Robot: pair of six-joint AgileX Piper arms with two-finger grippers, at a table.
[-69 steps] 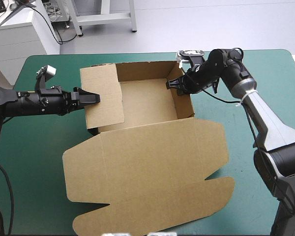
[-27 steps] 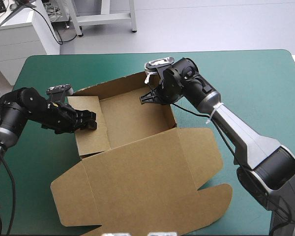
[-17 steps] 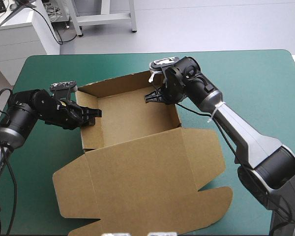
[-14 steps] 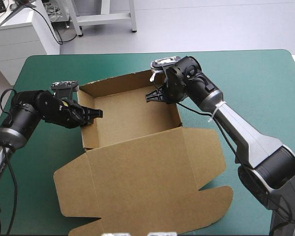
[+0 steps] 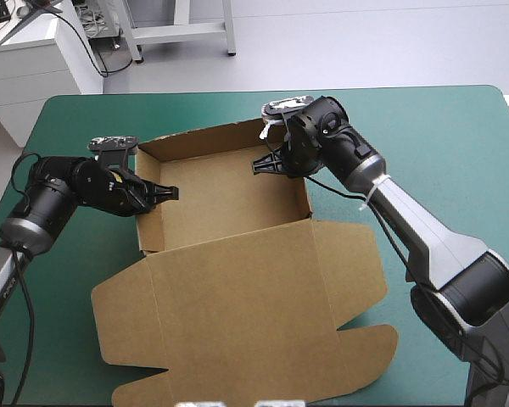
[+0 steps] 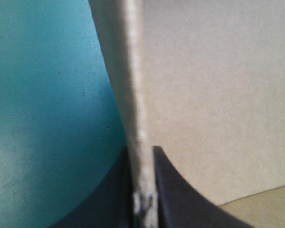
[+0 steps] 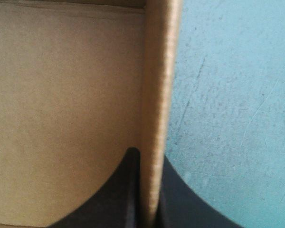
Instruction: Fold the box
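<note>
— What does the high view show that the wrist views don't?

— The whole box (image 5: pixel 233 254). Its open tray (image 5: pixel 229 191) sits between the left gripper (image 5: pixel 166 193) and the right gripper (image 5: pixel 263 165). The lid (image 5: pixel 246 318) sticks out above the teal-green cover (image 5: pixel 433 144), nearer the robot than both grippers. The long axis runs from tray to lid, far to near, skewed a little from the table's edges.

— And the wrist views?

— They show the grips. The left gripper (image 6: pixel 142 153) is clamped on an upright side wall, with the board's edge between its black fingers (image 6: pixel 180 190). The right gripper (image 7: pixel 149 154) pinches the opposite wall in the same way, with tray floor to one side and cover to the other.

— How does the board look?

— It is plain brown and creased at the folds, with rounded flaps along the lid's near edge.
</note>
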